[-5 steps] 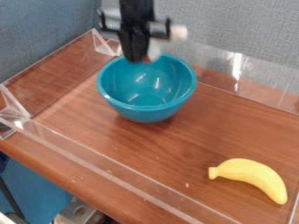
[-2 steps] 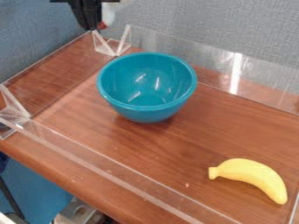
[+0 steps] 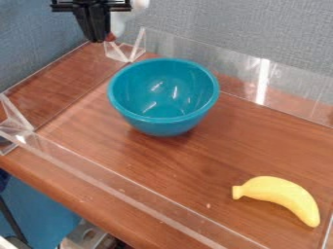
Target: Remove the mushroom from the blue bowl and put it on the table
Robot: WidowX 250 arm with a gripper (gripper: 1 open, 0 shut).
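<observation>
The blue bowl (image 3: 163, 97) stands upright on the table (image 3: 143, 170), left of the middle, and only light glints show inside it. My gripper (image 3: 93, 33) hangs at the top left of the view, up and to the left of the bowl, above the table's back left corner. It points down, its dark fingers are closed on the mushroom, and a small orange bit of it shows at their tips. The mushroom is at the gripper: it is not visible in the bowl or on the wood.
A yellow banana (image 3: 278, 200) lies near the front right corner. Low clear acrylic walls (image 3: 250, 80) ring the tabletop, with a clear corner brace (image 3: 125, 45) just below the gripper and another (image 3: 16, 124) at the left edge.
The gripper left its spot over the bowl's far rim and moved left to the back left corner. It has hardly shifted since the middle frame.
</observation>
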